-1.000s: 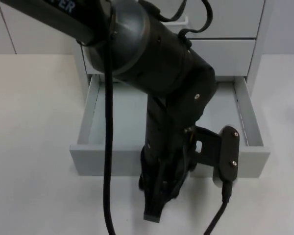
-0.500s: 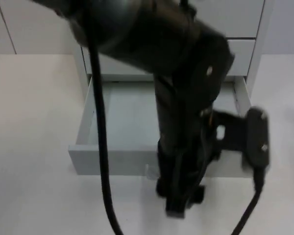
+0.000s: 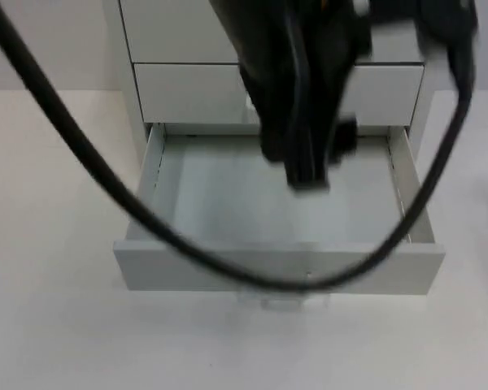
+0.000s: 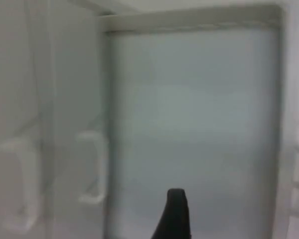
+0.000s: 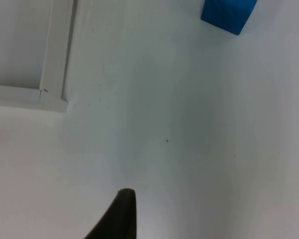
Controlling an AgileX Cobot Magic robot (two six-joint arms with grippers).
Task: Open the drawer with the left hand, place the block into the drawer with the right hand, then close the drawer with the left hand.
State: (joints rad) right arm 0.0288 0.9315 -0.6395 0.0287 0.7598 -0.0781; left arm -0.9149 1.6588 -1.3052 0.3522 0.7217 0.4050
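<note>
Standing pulled out towards the camera in the top view, the light grey open bottom drawer [image 3: 281, 268] of the white drawer cabinet [image 3: 195, 81] is seen with its pale floor bare; its front panel lies nearest the viewer and a small clear handle [image 3: 281, 299] is made out below that panel; two closed drawer fronts are seen above it in the cabinet. The left gripper [image 3: 307, 175] is held above the rear half of the open drawer, apart from the front panel and the handle, with the black arm rising behind it in front of the closed drawer fronts; whether its fingers are released or clenched cannot be told, since the arm is smeared by motion; nothing is seen between them. In the left wrist view the drawer's grey floor [image 4: 194, 129] is looked down upon, and white handles [image 4: 92, 167] of the closed fronts are seen beside it; one black fingertip [image 4: 173, 214] is seen over that floor. In the right wrist view the bright blue rectangular block [image 5: 228, 15] is seen resting on the white surface [image 5: 164, 139], well apart from the drawer's corner [image 5: 52, 99]; the right gripper's black fingertip [image 5: 120, 214] is held over the bare surface, away from the block; the state of its fingers cannot be told.
</note>
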